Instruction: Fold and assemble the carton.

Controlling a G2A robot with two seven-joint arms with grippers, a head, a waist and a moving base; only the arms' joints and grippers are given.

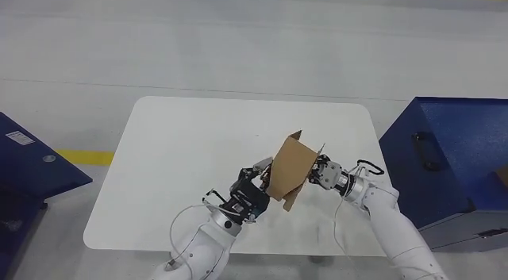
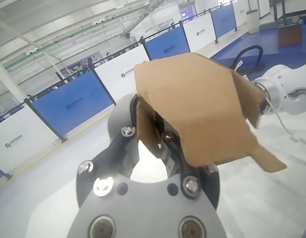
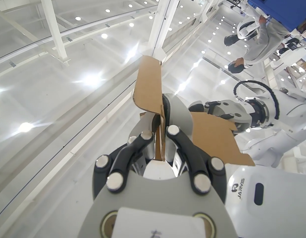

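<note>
Carton (image 1: 292, 170) aloft between left tool (image 2: 149, 125) and right tool (image 3: 161, 125), both tight on it

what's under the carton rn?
The carton is held up between the left gripper and the right gripper, both clamped on it. Under it lies the white table. The patch straight below is covered by the carton and grippers.

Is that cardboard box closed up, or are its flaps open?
Open, only partly folded: the carton is held between the left end effector and right end effector, with loose flaps sticking out.
</note>
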